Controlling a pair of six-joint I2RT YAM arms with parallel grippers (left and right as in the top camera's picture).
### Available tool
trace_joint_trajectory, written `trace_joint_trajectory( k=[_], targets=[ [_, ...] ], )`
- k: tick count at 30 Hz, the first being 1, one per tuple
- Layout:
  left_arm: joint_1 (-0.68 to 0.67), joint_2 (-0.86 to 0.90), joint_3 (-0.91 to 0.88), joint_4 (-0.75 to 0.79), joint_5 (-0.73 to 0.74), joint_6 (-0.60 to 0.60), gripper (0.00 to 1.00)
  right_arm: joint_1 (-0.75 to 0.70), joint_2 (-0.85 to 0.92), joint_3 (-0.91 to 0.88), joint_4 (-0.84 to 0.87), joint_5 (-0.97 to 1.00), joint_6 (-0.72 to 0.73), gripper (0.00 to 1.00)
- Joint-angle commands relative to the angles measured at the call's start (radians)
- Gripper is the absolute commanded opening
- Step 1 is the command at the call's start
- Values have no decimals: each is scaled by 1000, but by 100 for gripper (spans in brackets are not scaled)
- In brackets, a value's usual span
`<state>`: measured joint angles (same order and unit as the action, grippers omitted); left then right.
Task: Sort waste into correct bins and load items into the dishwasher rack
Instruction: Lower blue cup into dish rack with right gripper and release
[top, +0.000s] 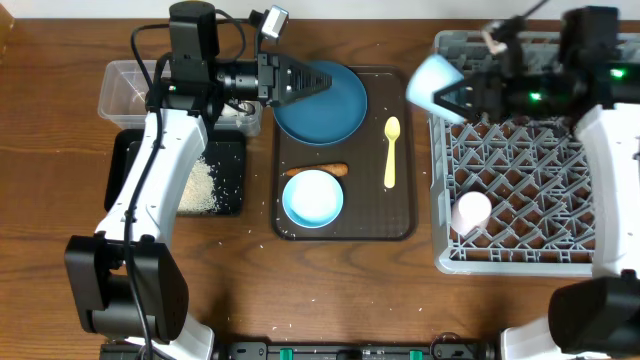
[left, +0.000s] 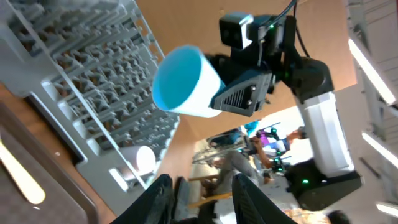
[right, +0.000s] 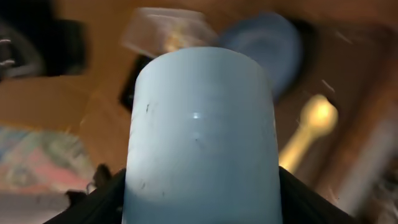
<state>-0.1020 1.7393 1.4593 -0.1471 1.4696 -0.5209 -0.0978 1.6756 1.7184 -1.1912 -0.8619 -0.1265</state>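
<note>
One light blue cup (top: 432, 84): plain matte cylinder, tipped sideways.

The grid floor of the dishwasher rack (top: 520, 170) lies mostly open from above, though pegs stand all over it and the pink-and-white cup (top: 472, 211) lies in its near left part. Over its far left corner the right gripper (top: 452, 95), holding the light blue cup (top: 430, 82), blocks the way, its arm crossing the far rows. The left gripper (top: 318, 82), jaws apart, hangs over the left side of the large dark blue bowl (top: 340, 110). The pale yellow spoon (top: 391, 152) has bare serving tray (top: 400, 215) around it. The small pale blue bowl (top: 313, 198) is uncovered, the carrot (top: 320, 170) just beyond. The left arm overhangs the black tray (top: 232, 195).
</note>
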Motion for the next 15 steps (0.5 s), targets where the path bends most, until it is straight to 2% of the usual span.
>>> trace_joint_trajectory(
  k=[1,5,8,12,15],
  targets=[
    [-2,-2,3,-16,-80,102,34,-46,-105,6,-72,267,117,64],
    [-2,-2,-8,-118,-248,178,34,-94,-190,32,-231,533,212,67],
    [-11,-2,-9,-261,-470,227,34,-129,-242,34,-340,694,270,67],
    [-45,-2,-10,-407,-802,259,34,-177,-257,34,-457,813,298,68],
    [-79,-2,-10,-463,-968,259,34,-211,-237,33,-488,838,298,68]
  ],
)
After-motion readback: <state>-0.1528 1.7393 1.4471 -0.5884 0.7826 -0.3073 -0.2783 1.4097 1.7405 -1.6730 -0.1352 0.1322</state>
